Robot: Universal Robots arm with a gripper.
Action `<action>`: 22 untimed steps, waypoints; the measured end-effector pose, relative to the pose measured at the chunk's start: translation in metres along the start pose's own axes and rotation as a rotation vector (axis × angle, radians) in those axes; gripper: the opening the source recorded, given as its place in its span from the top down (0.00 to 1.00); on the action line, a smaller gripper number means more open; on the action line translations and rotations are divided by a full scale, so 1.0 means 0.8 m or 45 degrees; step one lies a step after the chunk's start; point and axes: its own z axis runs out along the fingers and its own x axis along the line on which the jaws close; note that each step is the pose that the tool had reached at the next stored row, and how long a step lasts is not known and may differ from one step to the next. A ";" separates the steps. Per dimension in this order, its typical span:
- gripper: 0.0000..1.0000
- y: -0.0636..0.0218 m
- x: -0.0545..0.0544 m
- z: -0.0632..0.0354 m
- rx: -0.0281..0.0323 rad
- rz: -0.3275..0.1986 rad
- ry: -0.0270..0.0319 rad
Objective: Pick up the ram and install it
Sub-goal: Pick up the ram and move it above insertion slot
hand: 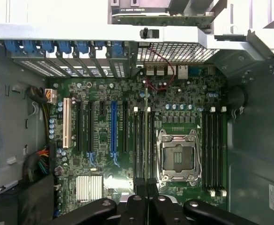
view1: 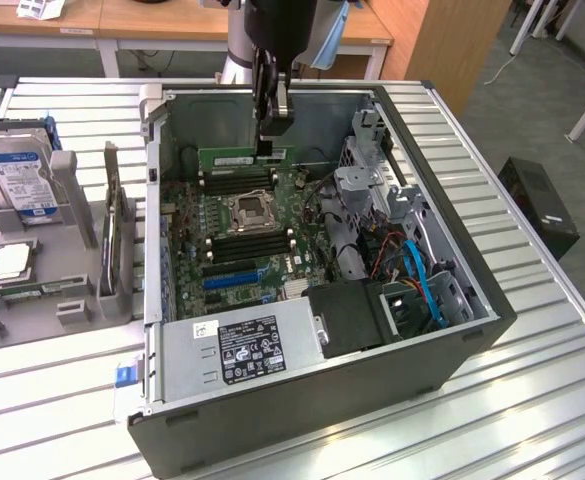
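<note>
End effector [view1: 270, 148] clamped on ram [view1: 234, 158], ram edge-on in grip, high over mobo mem slots [hand: 139, 140]

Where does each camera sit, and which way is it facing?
Exterior view: above and outside the case, angled down into it; the gripper shows, shut on the ram.
Wrist view: on the wrist, facing straight down at the motherboard; the gripper's fingers show.
Shared: ram, motherboard, CPU socket.
</note>
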 end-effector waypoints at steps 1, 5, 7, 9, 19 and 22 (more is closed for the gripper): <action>0.88 0.000 0.000 0.000 0.0000 0.000 0.0001; 0.88 -0.004 0.000 0.000 0.0001 0.000 -0.0002; 0.88 -0.009 0.000 0.000 0.0001 0.000 -0.0001; 0.88 -0.013 0.000 0.000 0.0001 0.000 -0.0002; 0.88 -0.018 -0.004 0.001 0.0001 0.000 -0.0010; 0.88 -0.018 -0.006 0.002 0.0001 0.000 -0.0017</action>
